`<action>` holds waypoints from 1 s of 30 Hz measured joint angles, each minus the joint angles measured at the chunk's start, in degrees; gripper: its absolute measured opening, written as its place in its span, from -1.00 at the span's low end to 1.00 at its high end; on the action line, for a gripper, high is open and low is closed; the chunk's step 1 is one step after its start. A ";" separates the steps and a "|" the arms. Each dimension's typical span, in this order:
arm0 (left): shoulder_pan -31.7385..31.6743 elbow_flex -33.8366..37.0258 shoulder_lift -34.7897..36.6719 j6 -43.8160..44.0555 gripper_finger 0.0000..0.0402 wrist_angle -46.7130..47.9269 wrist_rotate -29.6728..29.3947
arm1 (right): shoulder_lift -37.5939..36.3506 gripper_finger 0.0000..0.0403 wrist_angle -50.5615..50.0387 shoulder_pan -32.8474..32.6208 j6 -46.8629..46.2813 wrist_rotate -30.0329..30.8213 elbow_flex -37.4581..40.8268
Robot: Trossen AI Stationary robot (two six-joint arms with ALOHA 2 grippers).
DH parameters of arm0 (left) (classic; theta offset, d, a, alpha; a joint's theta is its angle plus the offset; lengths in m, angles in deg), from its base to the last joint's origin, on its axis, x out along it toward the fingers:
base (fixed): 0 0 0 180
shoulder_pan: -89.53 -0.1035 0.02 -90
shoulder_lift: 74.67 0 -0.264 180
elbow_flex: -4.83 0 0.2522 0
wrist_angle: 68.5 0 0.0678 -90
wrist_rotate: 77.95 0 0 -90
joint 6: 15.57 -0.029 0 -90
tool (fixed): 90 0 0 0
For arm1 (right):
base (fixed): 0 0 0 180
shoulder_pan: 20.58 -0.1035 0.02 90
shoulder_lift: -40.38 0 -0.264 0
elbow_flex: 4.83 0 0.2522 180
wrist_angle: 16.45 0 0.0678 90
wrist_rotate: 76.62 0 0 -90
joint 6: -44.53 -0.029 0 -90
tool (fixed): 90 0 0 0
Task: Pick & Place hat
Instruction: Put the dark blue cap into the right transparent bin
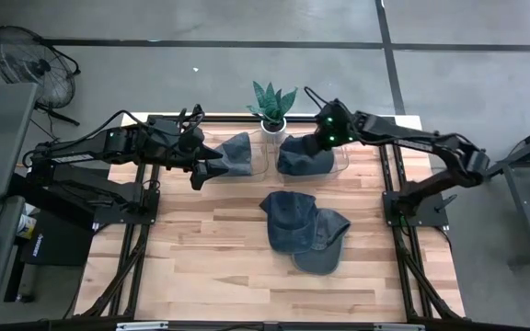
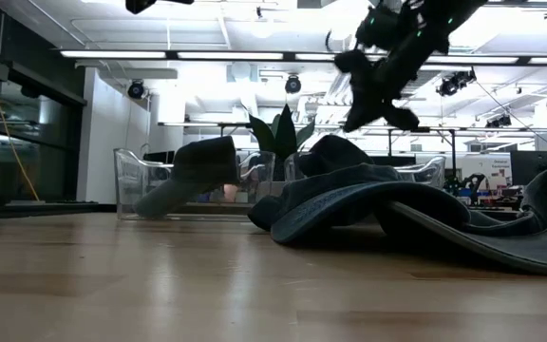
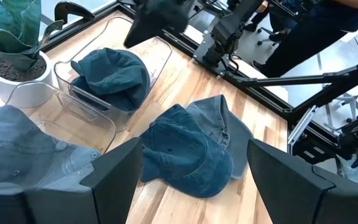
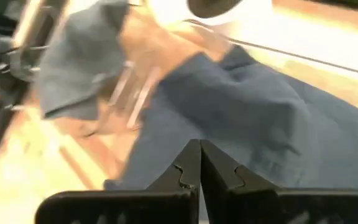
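My left fingers stood wide apart with nothing between them, hanging just beside the near edge of the left clear bin. A grey-blue hat was dropping into that bin, below my left fingers. From my left wrist I looked past both dark fingertips at the same hat close below me.

My right fingers were pressed fully together, holding nothing. They hovered over the right clear bin, directly above the dark blue hat that sat inside it. From my right wrist, the closed tips met in a seam with that hat's cloth spread out just beyond them; I could not tell whether they touched it. In the level view my right fingers hung above the hat with a gap under them.

Two more hats lay out on the open wooden bench, well apart from both bins. A dark blue one overlapped a greyer one, the dark one lying partly on top. From my left wrist I saw that pair resting together on the boards.

A potted plant in a white pot stood at the far edge of the bench, between the two bins and just behind them.
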State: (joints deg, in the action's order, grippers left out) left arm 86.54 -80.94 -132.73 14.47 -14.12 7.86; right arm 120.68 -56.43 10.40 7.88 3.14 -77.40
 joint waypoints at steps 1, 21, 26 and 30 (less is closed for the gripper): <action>0.00 0.00 0.00 -0.04 0.44 0.04 0.00 | -1.14 -1.00 -0.46 -0.55 0.77 -0.08 -0.02; 0.00 -0.04 -7.55 2.67 0.44 -0.49 4.17 | -14.11 -1.00 -20.67 -22.27 0.88 10.86 -0.04; 0.07 -0.07 -11.34 3.51 0.44 -1.19 8.26 | -14.11 -1.00 -24.59 -26.82 -2.07 12.43 1.23; 0.13 -0.09 -14.58 4.57 0.44 -2.23 10.31 | -14.11 -0.98 -25.94 -30.03 -7.78 11.67 4.08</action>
State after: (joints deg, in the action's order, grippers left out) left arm 86.68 -81.03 -147.31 19.03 -16.34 18.17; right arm 106.57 -82.37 -19.63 0.11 14.82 -73.31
